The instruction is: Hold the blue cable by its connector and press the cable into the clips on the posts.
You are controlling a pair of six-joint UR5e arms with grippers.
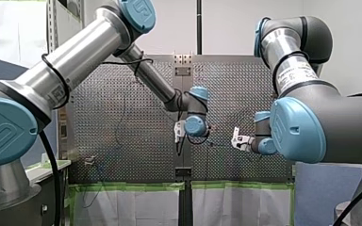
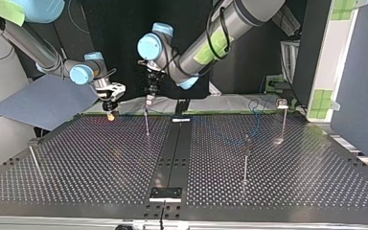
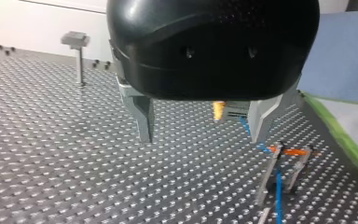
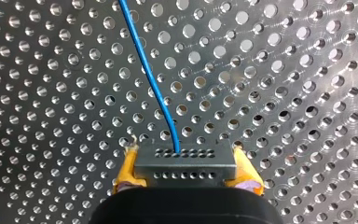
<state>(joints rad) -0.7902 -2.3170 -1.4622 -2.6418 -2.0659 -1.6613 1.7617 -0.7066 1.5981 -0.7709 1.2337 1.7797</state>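
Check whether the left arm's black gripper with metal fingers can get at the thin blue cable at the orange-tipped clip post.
Likely yes. The left gripper hangs open above the perforated table, and the blue cable runs through the clip post just beside one finger, nothing between them.

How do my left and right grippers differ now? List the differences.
My left gripper has bare metal jaws; my right gripper has yellow pads. The left's jaws stand open and empty; the right's are shut on the blue cable's connector. Both hover over the perforated table.
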